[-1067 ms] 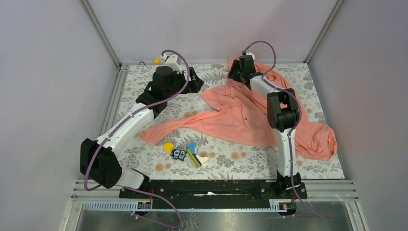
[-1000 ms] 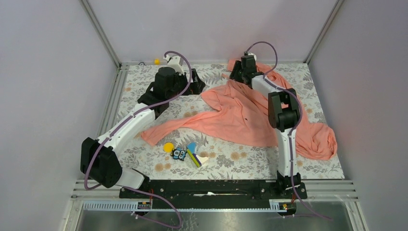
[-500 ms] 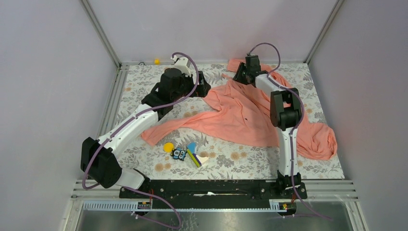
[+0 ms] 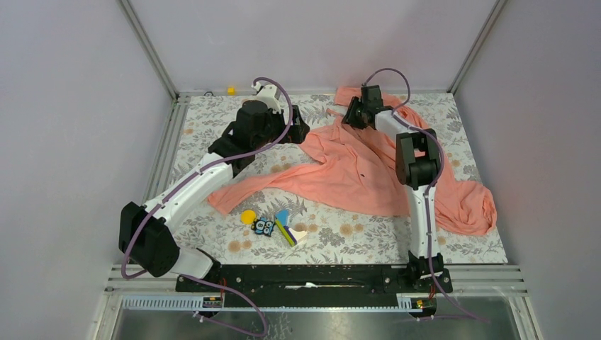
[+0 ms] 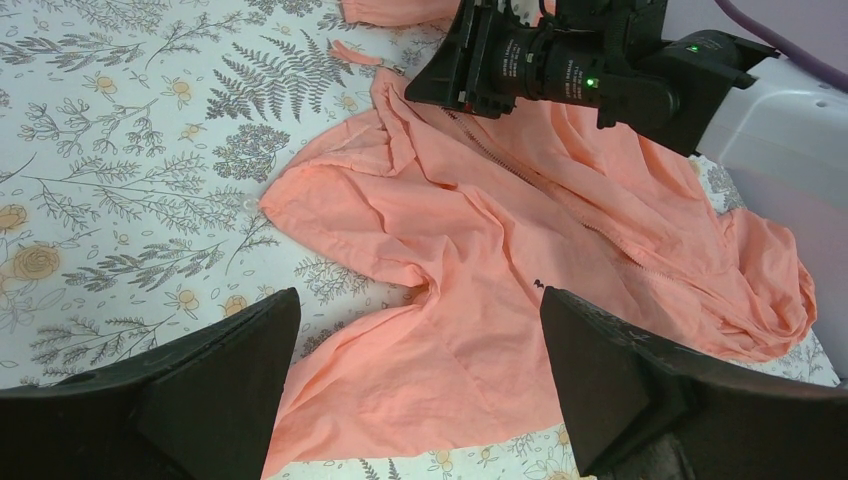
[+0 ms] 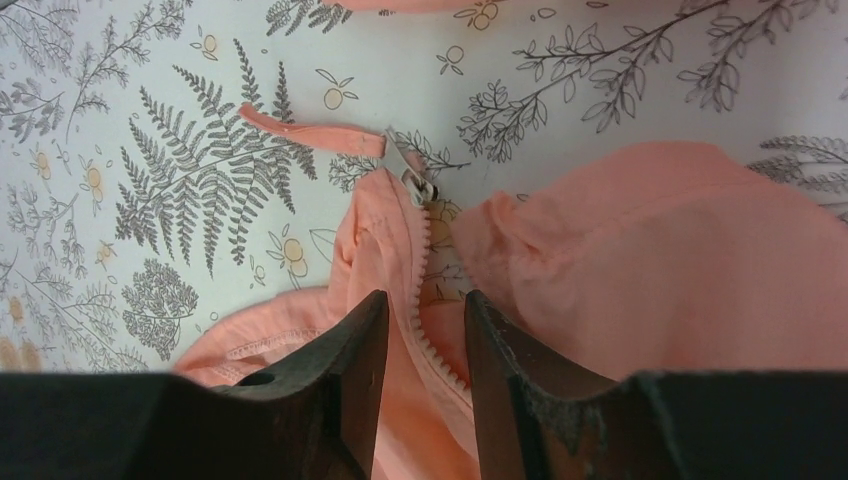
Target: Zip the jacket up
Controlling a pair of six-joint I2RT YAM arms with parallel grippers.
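The salmon-pink jacket lies crumpled across the right half of the table, one sleeve stretched toward the left front. My right gripper is down at its far edge. In the right wrist view the fingers straddle the open zipper's toothed edge, with a narrow gap and pink fabric showing between them. The slider with its pink pull tab lies just beyond the tips. My left gripper hovers wide open over the jacket's left fold, holding nothing.
A cluster of small colourful toy pieces lies near the front, left of centre, just below the sleeve. A yellow block sits at the far rail. The floral table cover ends at metal rails at the front and on the left.
The left arm edged slightly right, toward the jacket's left fold. The right gripper came down at the jacket's far edge, and its jaws narrowed around the zipper edge.
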